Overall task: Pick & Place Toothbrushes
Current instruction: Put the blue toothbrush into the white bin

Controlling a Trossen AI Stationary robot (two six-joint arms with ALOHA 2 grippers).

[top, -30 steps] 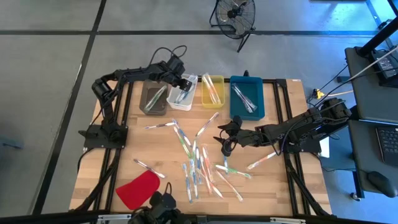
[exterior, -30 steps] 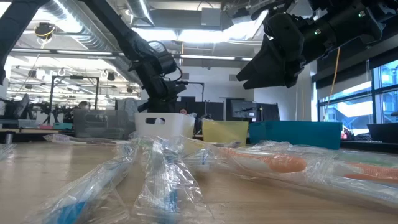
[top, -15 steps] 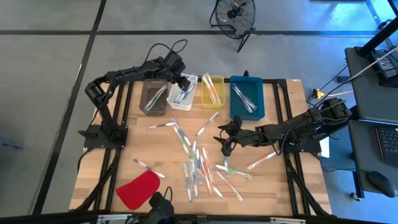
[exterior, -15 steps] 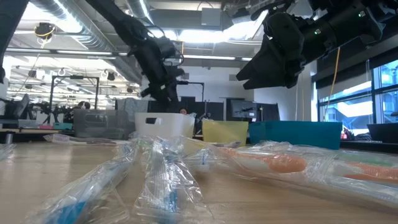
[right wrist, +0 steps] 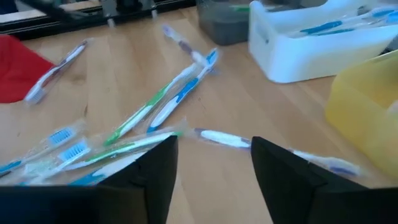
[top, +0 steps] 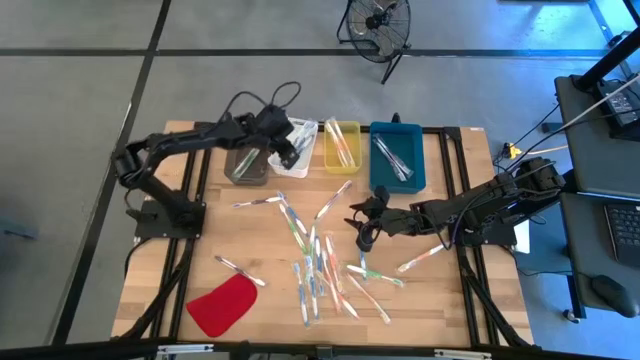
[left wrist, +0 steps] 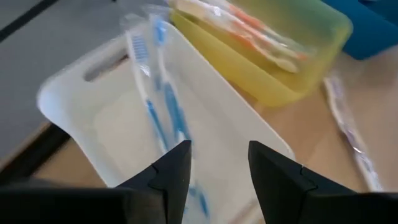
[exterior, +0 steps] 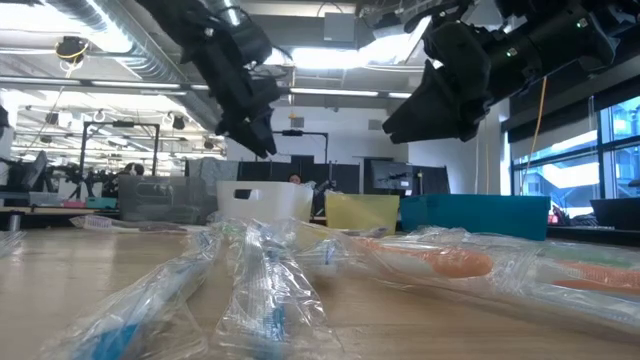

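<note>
Toothbrushes lying light, slippery (film-wrapped); right gripper hovering empty, jaws apart; gripping mid-handle looks safest.

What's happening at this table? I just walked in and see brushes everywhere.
A two-armed robot is sorting wrapped toothbrushes from the wooden table into coloured bins. The left tool hangs open and empty over the white bin, which holds blue brushes. The right tool is open above the loose pile mid-table, holding nothing. Many brushes lie unsorted.
</note>
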